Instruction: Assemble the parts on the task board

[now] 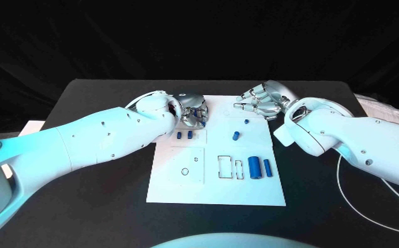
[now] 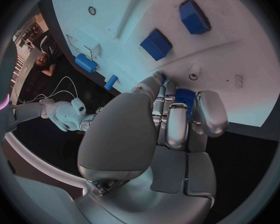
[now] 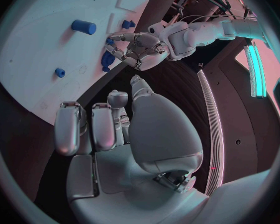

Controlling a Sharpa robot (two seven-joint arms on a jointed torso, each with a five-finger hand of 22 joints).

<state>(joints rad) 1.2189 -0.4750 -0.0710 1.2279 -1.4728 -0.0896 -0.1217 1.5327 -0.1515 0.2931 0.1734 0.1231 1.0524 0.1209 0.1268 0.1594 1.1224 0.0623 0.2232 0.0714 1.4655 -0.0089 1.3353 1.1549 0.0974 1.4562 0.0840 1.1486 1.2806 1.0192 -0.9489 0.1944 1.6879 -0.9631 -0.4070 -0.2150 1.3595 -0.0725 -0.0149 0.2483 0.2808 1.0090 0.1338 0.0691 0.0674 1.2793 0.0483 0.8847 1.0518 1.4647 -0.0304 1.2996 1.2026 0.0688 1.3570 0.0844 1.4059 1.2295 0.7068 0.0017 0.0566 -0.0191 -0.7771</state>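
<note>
Task board [image 1: 218, 187] sits mid-table, most blue parts lying loose on it: two cylinders [image 1: 261, 168] near right, small pegs [image 1: 188, 135] left of centre. Left hand [image 1: 193, 111] is over the upper left of the board, fingers closed round a blue part [image 2: 184, 98], so pick step is in hand. Right hand [image 1: 263, 101] hovers at the far right edge, fingers loosely curled, holding nothing. Next move, I'd judge: carry the part to its matching slot, align it, then press in.
</note>
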